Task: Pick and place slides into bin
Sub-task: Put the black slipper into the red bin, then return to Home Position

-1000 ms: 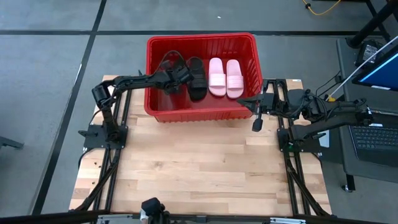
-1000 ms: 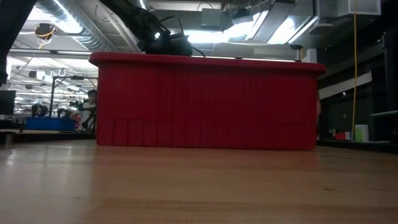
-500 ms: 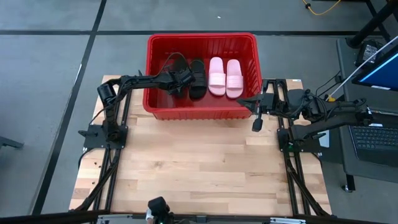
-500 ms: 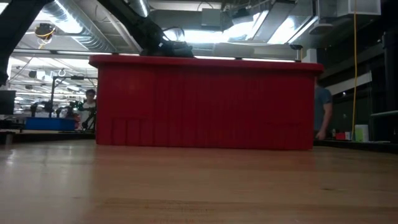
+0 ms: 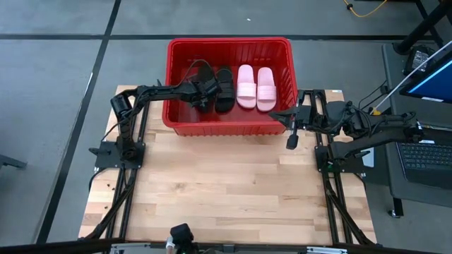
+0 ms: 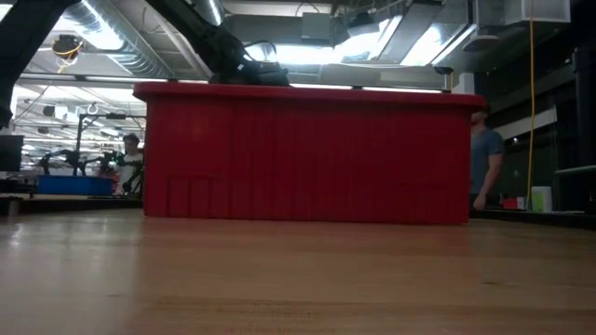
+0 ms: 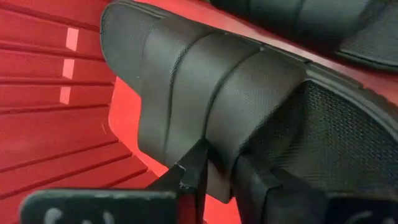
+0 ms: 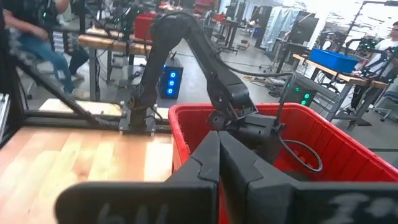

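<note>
The red bin stands at the table's far edge. Two pale pink slides lie side by side in its right half, with a black slide on their left. My left gripper reaches into the bin's left half and is opening at the second black slide, close beside the first one. My right gripper is shut and empty, just off the bin's near right corner. The low view shows only the bin's near wall. My left gripper has the near edge of the black slide's wide strap between its two fingers. It comes from the table's left, slanting down into the bin. The slide is inside the bin beside its left wall; whether its sole rests on the floor, I cannot tell.
Bare wooden tabletop lies in front of the bin. A laptop is off the table's right side. People stand in the room beyond the table.
My left gripper has gone down into the bin with the black slide, sinking toward the rim in the low view, and has then kept still. It is now opening at the slide.
</note>
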Robot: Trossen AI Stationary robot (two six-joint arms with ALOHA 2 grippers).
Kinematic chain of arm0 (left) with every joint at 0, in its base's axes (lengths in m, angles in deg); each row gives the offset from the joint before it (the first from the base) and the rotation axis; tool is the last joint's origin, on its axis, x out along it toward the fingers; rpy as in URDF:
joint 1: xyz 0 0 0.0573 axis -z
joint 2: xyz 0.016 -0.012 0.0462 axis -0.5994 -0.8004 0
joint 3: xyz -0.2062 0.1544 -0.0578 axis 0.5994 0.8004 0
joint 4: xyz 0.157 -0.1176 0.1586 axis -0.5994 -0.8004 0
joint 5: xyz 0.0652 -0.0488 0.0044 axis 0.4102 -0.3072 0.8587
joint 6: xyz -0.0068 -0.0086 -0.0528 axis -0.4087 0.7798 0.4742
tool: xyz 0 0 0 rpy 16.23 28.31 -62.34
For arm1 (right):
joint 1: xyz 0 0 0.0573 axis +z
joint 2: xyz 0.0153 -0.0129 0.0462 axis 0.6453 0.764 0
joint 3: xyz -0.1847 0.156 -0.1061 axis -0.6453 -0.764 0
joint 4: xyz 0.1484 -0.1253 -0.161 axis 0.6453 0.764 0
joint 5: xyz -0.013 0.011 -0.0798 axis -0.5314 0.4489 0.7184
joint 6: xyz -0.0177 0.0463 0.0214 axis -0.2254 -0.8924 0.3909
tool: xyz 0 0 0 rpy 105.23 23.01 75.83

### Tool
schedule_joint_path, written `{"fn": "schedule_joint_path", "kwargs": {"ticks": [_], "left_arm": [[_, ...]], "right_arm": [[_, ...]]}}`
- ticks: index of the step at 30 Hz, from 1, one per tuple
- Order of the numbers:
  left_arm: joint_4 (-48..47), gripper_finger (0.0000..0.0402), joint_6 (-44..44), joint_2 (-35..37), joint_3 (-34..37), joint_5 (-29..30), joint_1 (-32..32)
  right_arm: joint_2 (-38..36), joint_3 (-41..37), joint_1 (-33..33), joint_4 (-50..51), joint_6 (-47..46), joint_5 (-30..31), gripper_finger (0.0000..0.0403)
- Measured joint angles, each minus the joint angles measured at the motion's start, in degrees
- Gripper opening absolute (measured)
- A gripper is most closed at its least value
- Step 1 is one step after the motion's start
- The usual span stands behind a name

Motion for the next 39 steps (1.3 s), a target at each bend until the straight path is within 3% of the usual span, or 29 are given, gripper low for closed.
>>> {"fn": "schedule_joint_path", "kwargs": {"ticks": [10,20,39], "left_arm": [[0.07,0.0126,0.03,0.02,0.00,-0.29,0.02],[-0.27,0.0154,-1.54,1.93,0.03,0.36,0.42],[-0.42,0.0144,0.45,22.61,0.02,-0.78,7.33]], "right_arm": [[0.78,0.00,0.00,1.35,-2.41,-0.02,0.0007],[2.36,0.00,0.00,1.44,-2.41,-0.02,0.0007],[2.32,0.00,0.01,0.77,-2.50,-0.02,0.0007]]}}
